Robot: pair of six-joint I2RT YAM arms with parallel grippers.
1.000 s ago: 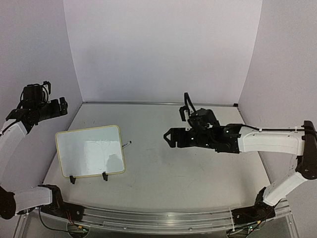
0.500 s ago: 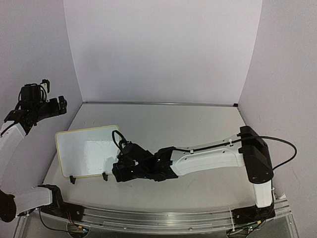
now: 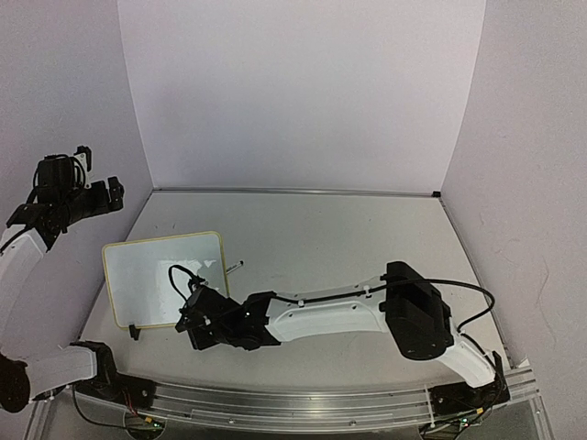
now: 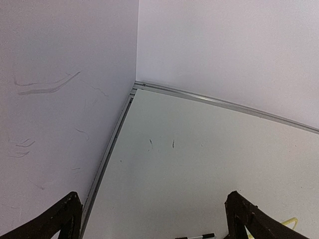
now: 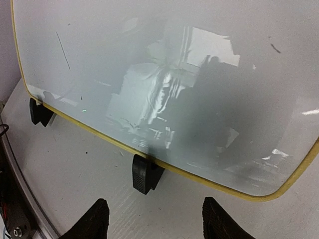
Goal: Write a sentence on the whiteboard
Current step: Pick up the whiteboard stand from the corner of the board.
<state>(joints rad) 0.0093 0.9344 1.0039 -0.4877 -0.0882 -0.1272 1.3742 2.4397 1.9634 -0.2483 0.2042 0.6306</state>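
Both claws apart. I see left claw [image 4: 151,201] facing a far corner of the desk [image 4: 209,159]. Right claw [image 5: 157,205] sits low before the whiteboard [image 5: 124,64], lined up on one clip foot [image 5: 144,174].

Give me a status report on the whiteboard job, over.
Left gripper open, raised. Right gripper open, low at whiteboard near edge. No sentence visible. Marker lying beside board, unheld.
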